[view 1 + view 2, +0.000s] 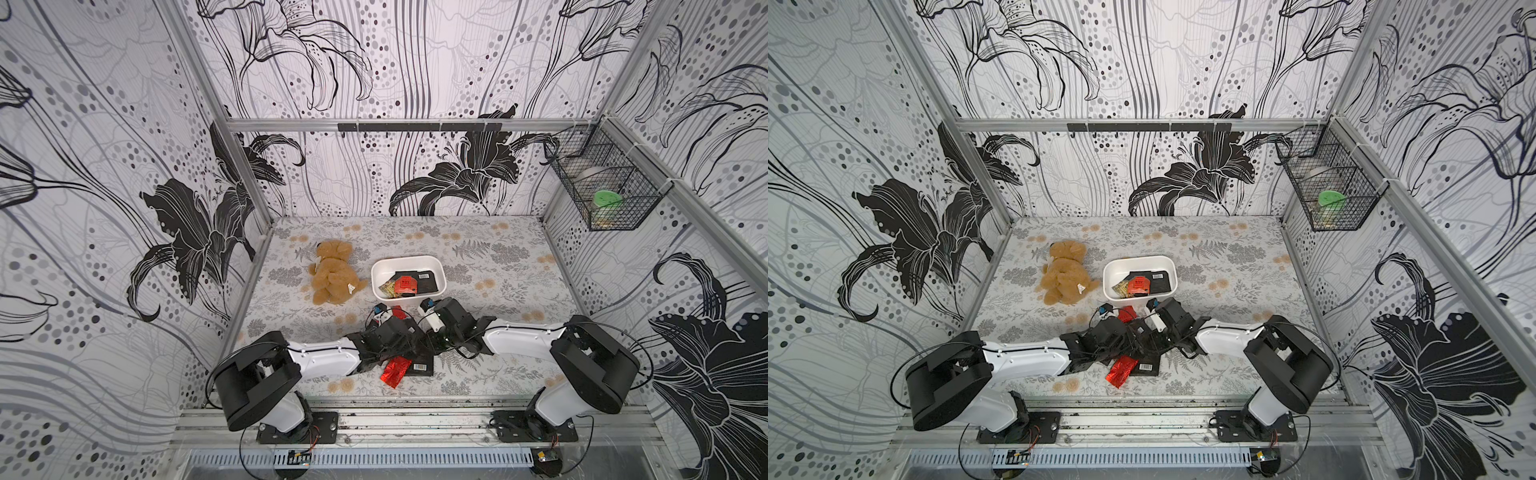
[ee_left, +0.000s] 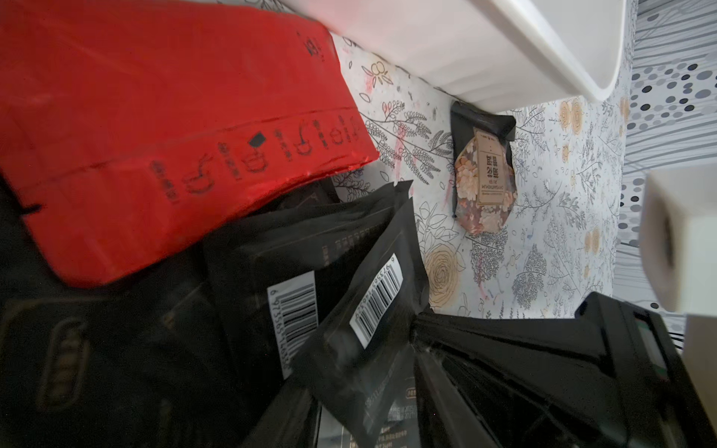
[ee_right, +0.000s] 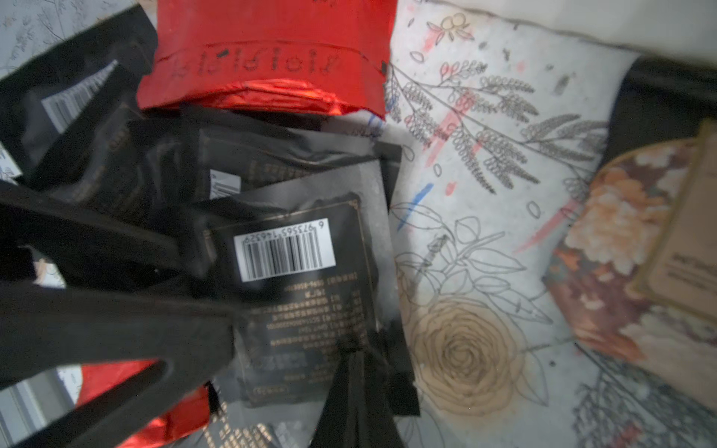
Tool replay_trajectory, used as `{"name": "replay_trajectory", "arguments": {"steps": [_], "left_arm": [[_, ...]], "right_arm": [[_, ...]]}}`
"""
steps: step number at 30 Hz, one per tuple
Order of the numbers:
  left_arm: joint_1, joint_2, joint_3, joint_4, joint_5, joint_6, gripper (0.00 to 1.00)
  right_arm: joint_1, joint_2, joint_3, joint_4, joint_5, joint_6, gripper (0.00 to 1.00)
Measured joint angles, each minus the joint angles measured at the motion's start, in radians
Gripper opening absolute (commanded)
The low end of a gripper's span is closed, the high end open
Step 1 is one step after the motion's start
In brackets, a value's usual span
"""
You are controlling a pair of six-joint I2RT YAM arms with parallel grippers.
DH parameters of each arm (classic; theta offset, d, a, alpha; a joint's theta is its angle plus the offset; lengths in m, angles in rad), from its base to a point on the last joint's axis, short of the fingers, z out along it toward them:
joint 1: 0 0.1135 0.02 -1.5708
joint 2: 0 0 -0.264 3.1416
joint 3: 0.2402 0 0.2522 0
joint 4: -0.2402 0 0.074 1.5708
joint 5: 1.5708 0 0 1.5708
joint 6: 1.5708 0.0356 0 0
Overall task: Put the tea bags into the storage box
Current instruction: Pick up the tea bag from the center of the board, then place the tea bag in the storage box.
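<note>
— Tea bags: where do they lie?
— Split. Several sit in the box: black ones, an orange-labelled one and a tan one. The rest are heaped on the table in front of the box, under both arms.
— What is in the heap?
— Mostly black sachets with white barcodes, overlapping. A red bag lies on the heap's edge nearest the box. A crinkled red foil bag lies at the side nearest the arm bases. A floral bag lies alone, flat on the table, right against the box's outer wall.
— And the right gripper?
— Closed tight, its tips pinching the edge of a black bag with a barcode, which crumples at the pinch.
— And the left gripper?
— Low over the heap, close to the right one. Its jaws stand partly open, not shut on anything; whether they are closing, I cannot tell.
— Anything else?
— A bear lies just beside the box, on the robot's left. A basket hangs on the right wall.
</note>
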Motion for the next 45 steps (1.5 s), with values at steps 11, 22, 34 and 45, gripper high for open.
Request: {"name": "replay_trajectory", "arguments": {"steps": [11,22,34,45], "left_arm": [[0.000,0.079,0.067,0.023,0.041,0.006,0.05],[0.021,-0.005,0.125,-0.045,0.056,0.061,0.00],[0.216,-0.013,0.467,-0.257,0.045,0.246,0.00],[0.339,0.278,0.684,-0.327,0.064,0.369,0.20]], "right_arm": [[0.000,-0.001,0.000,0.000,0.002,0.000,0.00],[0.002,-0.233,-0.072,-0.003,0.195,0.035,0.09],[-0.006,-0.517,-0.185,-0.076,0.563,0.164,0.41],[-0.180,-0.465,-0.194,-0.066,0.438,0.192,0.43]]}}
